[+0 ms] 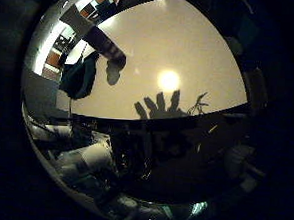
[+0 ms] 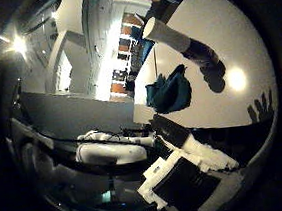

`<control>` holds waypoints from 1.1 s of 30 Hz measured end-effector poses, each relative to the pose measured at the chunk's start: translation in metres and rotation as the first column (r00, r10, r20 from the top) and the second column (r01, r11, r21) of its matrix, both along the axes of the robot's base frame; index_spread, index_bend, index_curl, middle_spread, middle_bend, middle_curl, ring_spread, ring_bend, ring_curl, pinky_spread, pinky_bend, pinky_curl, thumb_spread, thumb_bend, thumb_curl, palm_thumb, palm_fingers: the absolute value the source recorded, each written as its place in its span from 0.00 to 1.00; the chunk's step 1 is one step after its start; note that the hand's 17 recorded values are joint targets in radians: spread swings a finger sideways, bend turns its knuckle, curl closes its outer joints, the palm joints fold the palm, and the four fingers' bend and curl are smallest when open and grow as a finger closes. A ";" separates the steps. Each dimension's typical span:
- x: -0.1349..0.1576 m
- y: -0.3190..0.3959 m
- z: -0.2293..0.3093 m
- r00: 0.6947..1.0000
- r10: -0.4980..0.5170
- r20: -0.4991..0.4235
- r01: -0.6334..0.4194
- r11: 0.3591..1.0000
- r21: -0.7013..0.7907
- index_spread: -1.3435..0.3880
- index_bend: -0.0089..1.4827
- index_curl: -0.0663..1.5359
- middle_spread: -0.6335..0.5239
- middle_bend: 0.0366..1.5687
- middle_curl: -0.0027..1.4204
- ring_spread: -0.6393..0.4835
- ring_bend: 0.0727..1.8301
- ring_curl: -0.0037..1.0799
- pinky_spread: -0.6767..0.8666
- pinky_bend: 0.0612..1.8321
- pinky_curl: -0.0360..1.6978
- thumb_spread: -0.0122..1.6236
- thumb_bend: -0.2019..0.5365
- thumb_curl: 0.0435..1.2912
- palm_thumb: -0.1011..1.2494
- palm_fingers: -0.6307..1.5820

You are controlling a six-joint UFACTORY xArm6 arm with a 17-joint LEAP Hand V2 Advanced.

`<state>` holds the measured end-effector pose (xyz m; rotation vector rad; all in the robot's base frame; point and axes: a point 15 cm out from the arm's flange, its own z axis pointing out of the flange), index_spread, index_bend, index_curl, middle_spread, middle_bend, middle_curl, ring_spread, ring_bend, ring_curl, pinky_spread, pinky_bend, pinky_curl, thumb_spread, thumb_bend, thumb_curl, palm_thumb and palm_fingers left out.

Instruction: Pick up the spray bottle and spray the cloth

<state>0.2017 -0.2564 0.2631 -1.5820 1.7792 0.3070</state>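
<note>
The spray bottle (image 2: 172,36) has a white body and a dark end, and it rests on the pale table (image 1: 191,47), throwing a shadow beside it. A dark teal cloth (image 2: 169,93) lies crumpled near the table's edge, close to the bottle. My hand (image 2: 188,174) shows as white and black parts at the rim of the thumb side view. It hangs well above the table, apart from both things and holding nothing. Its shadow (image 1: 157,108) on the table shows straight, spread fingers.
A bright lamp reflection (image 1: 169,80) sits mid-table. The table's near edge (image 1: 151,121) drops to a dark, cluttered area below. A white arm segment (image 2: 105,151) lies under that edge. Grey walls and shelving (image 2: 122,62) stand beyond the cloth.
</note>
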 end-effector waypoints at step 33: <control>0.036 -0.016 -0.027 0.978 -0.166 0.128 0.142 0.973 0.182 0.66 0.11 0.21 0.60 0.14 0.25 0.73 0.16 0.25 0.67 0.13 0.21 0.64 0.24 0.23 0.56 0.36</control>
